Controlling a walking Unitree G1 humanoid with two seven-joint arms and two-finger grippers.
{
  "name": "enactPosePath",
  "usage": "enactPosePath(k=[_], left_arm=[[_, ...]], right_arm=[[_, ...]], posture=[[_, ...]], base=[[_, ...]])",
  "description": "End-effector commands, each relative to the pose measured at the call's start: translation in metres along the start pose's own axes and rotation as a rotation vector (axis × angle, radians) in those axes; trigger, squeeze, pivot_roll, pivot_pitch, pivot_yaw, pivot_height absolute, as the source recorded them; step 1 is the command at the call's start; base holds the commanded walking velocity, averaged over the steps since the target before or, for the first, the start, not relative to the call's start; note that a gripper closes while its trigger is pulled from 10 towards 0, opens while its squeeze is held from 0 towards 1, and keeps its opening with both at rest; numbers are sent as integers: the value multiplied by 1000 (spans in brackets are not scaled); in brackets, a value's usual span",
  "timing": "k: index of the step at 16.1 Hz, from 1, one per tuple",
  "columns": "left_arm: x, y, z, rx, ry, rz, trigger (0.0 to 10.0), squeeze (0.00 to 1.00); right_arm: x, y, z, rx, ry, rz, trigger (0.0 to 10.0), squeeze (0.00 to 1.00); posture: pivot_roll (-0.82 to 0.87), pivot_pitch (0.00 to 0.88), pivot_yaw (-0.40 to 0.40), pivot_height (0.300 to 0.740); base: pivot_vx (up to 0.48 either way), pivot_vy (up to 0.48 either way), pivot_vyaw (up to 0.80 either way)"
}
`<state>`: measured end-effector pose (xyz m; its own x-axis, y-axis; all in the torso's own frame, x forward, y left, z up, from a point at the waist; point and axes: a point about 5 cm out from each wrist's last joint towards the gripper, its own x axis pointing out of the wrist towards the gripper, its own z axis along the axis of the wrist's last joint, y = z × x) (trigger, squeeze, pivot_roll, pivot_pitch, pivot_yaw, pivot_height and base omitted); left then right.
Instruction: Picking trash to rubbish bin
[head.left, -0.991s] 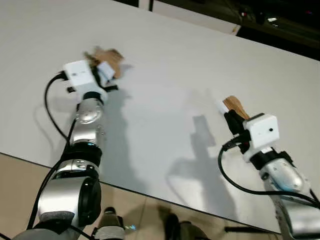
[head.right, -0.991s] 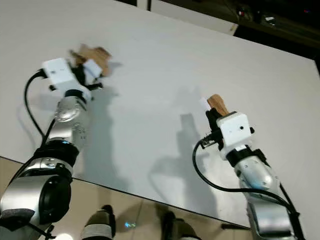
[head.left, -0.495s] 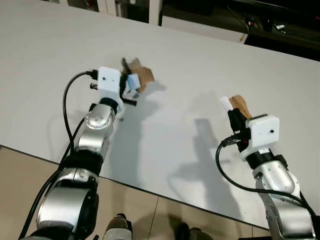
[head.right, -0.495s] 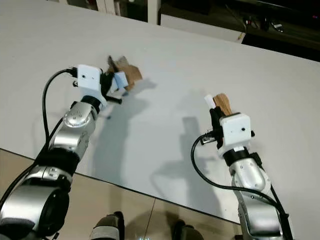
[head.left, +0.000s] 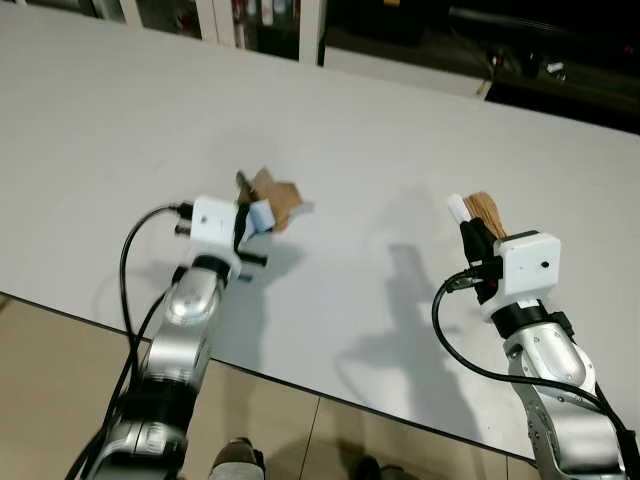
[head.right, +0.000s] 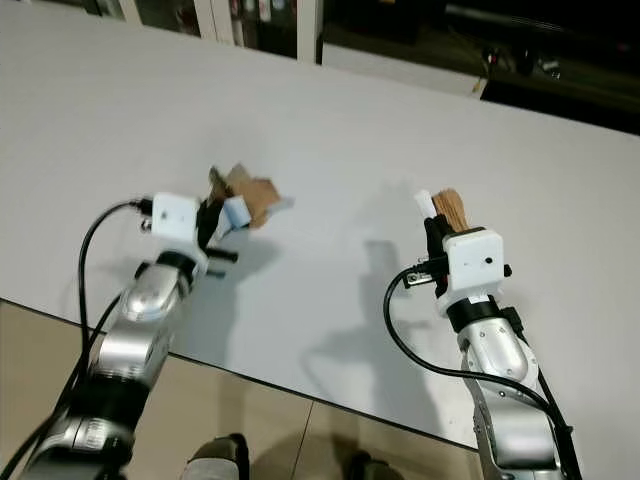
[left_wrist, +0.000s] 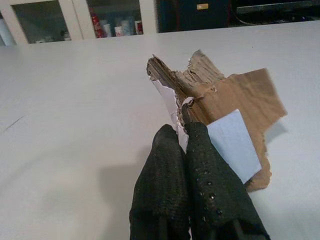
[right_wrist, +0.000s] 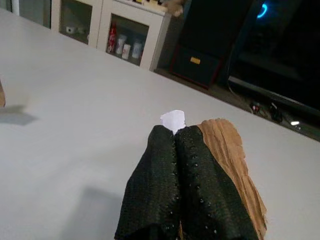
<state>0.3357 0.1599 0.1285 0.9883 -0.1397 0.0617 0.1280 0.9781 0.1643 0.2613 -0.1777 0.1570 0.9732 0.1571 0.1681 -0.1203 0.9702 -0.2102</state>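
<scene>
**Both scraps in hand, bin not yet located**

Step in hand: carry. My left gripper has its jaws pinched tight on a torn cardboard scrap that has a pale blue label stuck to it and a white inner ply showing along the ripped edge. The scrap is held above the tabletop and casts its own shadow there, so I judge it lifted clear rather than resting.

My right gripper has its jaws closed on a second brown cardboard strip, with a small white paper edge poking up between the fingertips. It too sits above the surface, well apart from the left-hand piece.

Judgement: pickup looks done for both pieces; disposal not started. The next move calls for finding the rubbish bin, turning away from the table toward it, and keeping both grips firm on the way, since thin card could slip.

Surface: broad, plain white, matte, no other litter that I can make out. Beyond its far edge, a white glass-fronted cabinet with small bottles inside, and dark furniture with a blue indicator light. Beige tiled floor runs along the near edge.
</scene>
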Motion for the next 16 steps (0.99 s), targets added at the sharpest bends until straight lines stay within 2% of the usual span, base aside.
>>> enactPosePath(k=[1, 5, 7, 9, 10, 11, 12, 13, 15, 16], left_arm=[[-7, -5, -9, 23, 36, -19, 0, 0], [-23, -6, -6, 80, 8, -39, 0, 0], [-22, -7, -1, 89, -14, -35, 0, 0], [-19, -12, 13, 118, -95, -28, 0, 0], [-18, -13, 16, 119, -99, -20, 0, 0], [-19, -14, 17, 127, -98, -23, 2980, 0], [-19, -15, 17, 126, -92, -27, 4941, 0], [-18, -14, 15, 119, -77, -16, 3333, 0], [-17, -14, 15, 114, -73, -6, 3529, 0], [-16, -15, 16, 111, -73, -4, 4667, 0]], right_arm=[[-1, -4, -2, -17, 6, -13, 10000, 0], [-2, -4, -5, -27, 9, -16, 10000, 0], [-4, -3, -5, -31, 11, -16, 10000, 0], [-7, -1, -6, -32, 14, -13, 10000, 0], [-8, -1, -7, -32, 15, -13, 10000, 0], [-9, -1, -7, -31, 14, -14, 10000, 0], [-9, -1, -7, -32, 14, -15, 10000, 0], [-9, -1, -7, -31, 13, -16, 10000, 0], [-9, -1, -7, -30, 13, -15, 10000, 0], [-9, 0, -7, -29, 12, -13, 10000, 0]], posture=[[216, 99, -62, 740], [217, 108, -58, 740], [212, 110, -55, 740], [205, 111, -49, 740], [202, 111, -47, 740], [202, 111, -47, 740], [200, 111, -42, 740], [200, 111, -42, 740], [200, 111, -42, 740], [200, 111, -42, 740]], base=[[0, 0, 0], [0, 0, 0], [0, 0, 0], [0, 0, 800], [0, 0, 800], [0, 0, 800], [0, 0, 800], [0, 0, 800], [0, 0, 800], [0, 0, 800]])
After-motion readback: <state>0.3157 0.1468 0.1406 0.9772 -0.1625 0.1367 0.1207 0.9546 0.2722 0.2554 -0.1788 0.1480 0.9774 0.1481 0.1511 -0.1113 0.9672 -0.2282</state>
